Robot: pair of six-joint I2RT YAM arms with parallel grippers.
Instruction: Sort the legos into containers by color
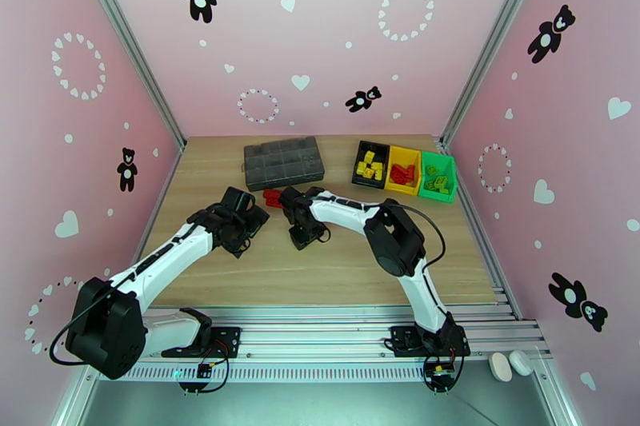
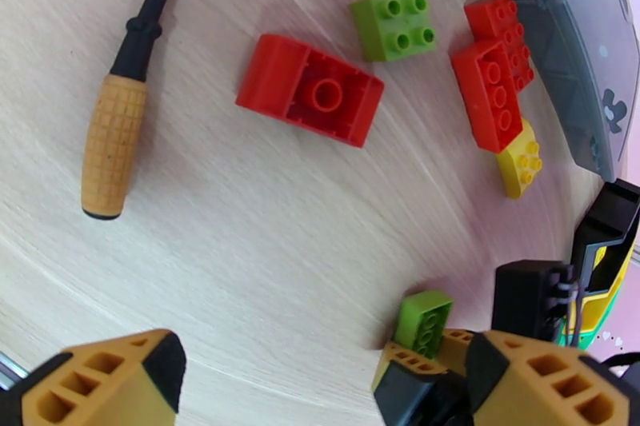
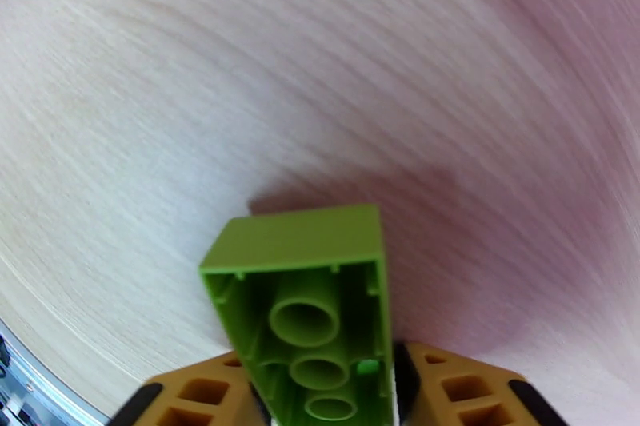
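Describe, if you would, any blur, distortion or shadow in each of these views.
Right wrist: the close lime green plastic brick is sharp, with a soft shadow on the pale wooden table behind it and the grain smeared toward the edges. Left wrist: wide-lens bending curves the grain and the dark grey organizer box. Top external: even light, no glare.
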